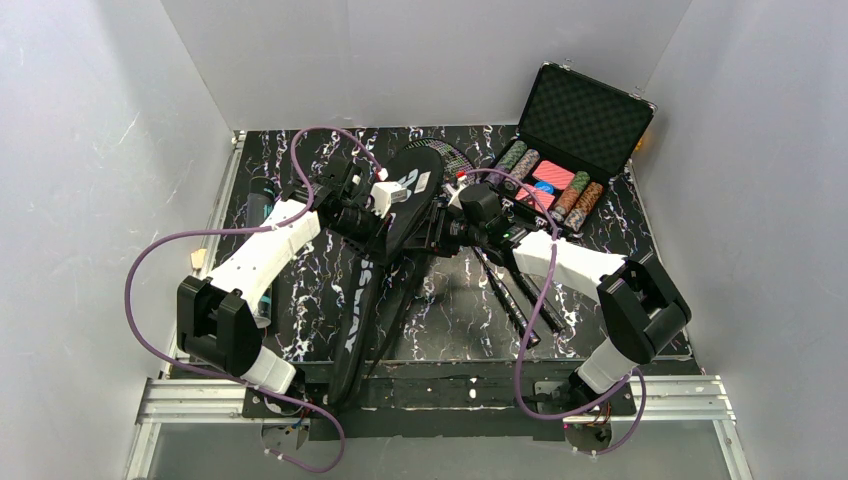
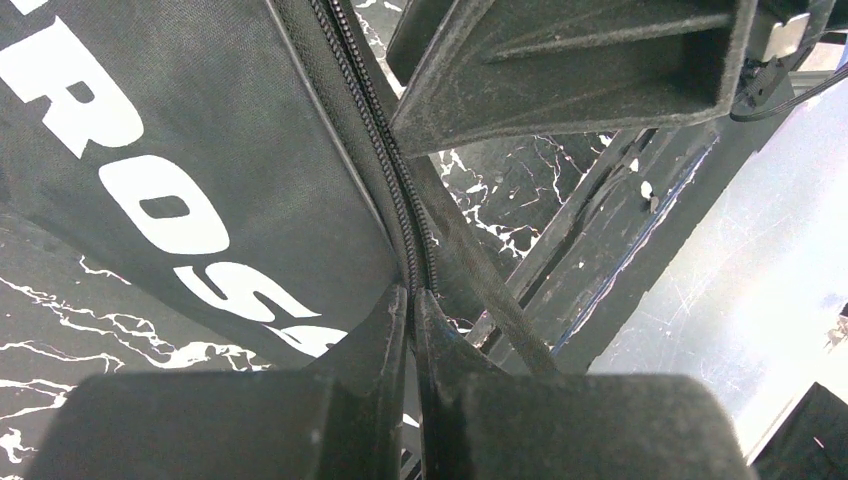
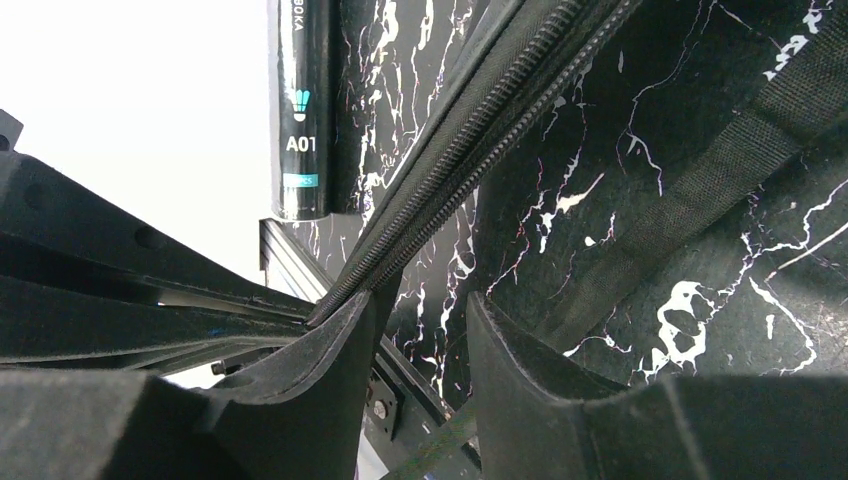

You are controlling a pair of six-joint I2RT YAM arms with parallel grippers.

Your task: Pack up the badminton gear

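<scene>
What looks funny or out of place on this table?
The bag lies crooked, its near end hanging past the table edge. The rackets slant beside it, handles poking out on the right. The open chip case isn't badminton gear.

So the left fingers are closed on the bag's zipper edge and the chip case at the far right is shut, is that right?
Not quite: the case stands open, its chips showing, as the top view makes plain. The left fingers are indeed closed on the zipper edge of the bag, seen from the left wrist.
</scene>
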